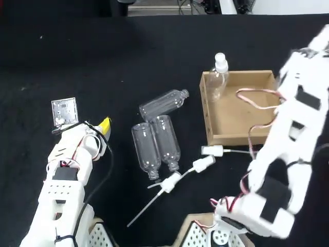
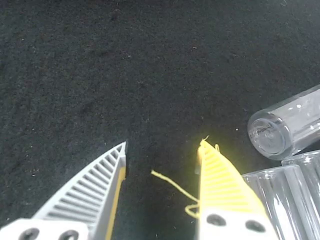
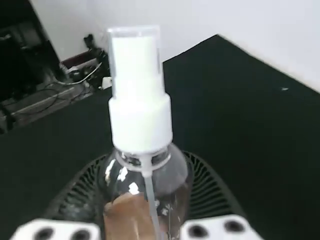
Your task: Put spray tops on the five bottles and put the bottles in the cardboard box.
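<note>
Black cloth desk (image 1: 103, 51). Left gripper (image 2: 163, 145): jaws apart over bare cloth, nothing between them. Three open bottles (image 1: 164, 104) lie on their sides just off its yellow jaw. Three loose spray tops (image 1: 203, 163) lie beyond those, towards the cardboard box (image 1: 241, 138). Right gripper (image 3: 147, 165): jaws clamped on a capped bottle (image 3: 142, 120), spray top pointing out past the tips. Second capped bottle (image 1: 219, 77) stands in a box corner, apart from both jaws.

Black table (image 1: 103, 62): bottles (image 1: 163, 104), spray tops (image 1: 203, 164), box (image 1: 241, 138)
</note>
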